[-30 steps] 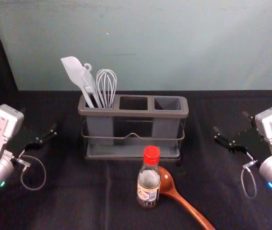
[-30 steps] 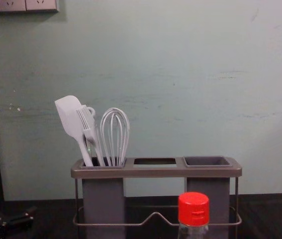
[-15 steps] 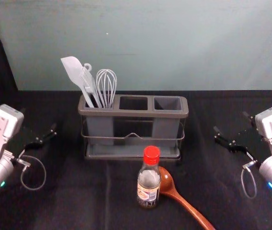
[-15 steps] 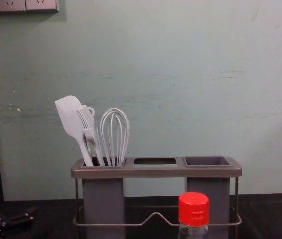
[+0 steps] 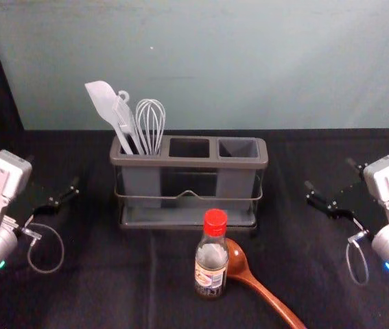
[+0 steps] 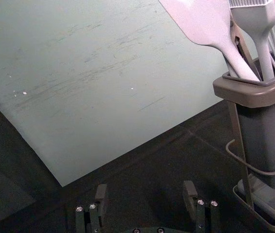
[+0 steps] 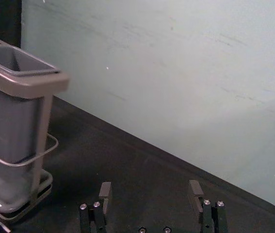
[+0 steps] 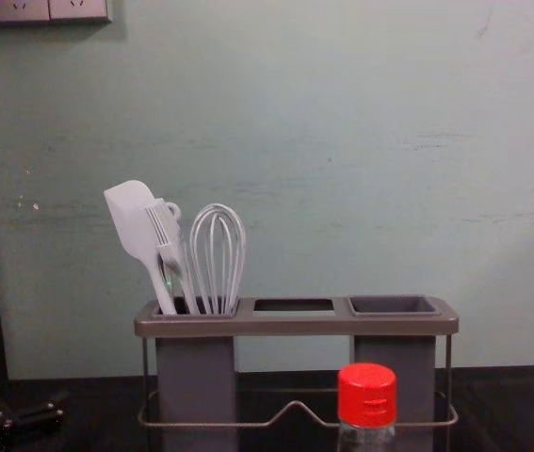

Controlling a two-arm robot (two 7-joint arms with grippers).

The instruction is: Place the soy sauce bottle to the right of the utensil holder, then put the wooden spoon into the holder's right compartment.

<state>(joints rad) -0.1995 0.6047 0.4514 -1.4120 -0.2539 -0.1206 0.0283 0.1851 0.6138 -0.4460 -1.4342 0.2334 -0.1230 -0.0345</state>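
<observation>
The soy sauce bottle, red-capped, stands upright in front of the holder; its cap rises in the chest view. Behind and right of it lies the wooden spoon, bowl beside the bottle, handle running toward the front right. The grey utensil holder has an empty right compartment and white utensils in its left one. My left gripper is open, left of the holder; the left wrist view shows that gripper with nothing between its fingers. My right gripper, likewise, is open and empty to the holder's right.
A white spatula, a brush and a whisk stick up from the holder's left compartment. Dark cloth covers the table, and a pale wall rises behind it.
The head view has shifted very slightly, and in the chest view my right gripper sits a touch closer to the right edge. Bottle, spoon and holder stay as they were.
</observation>
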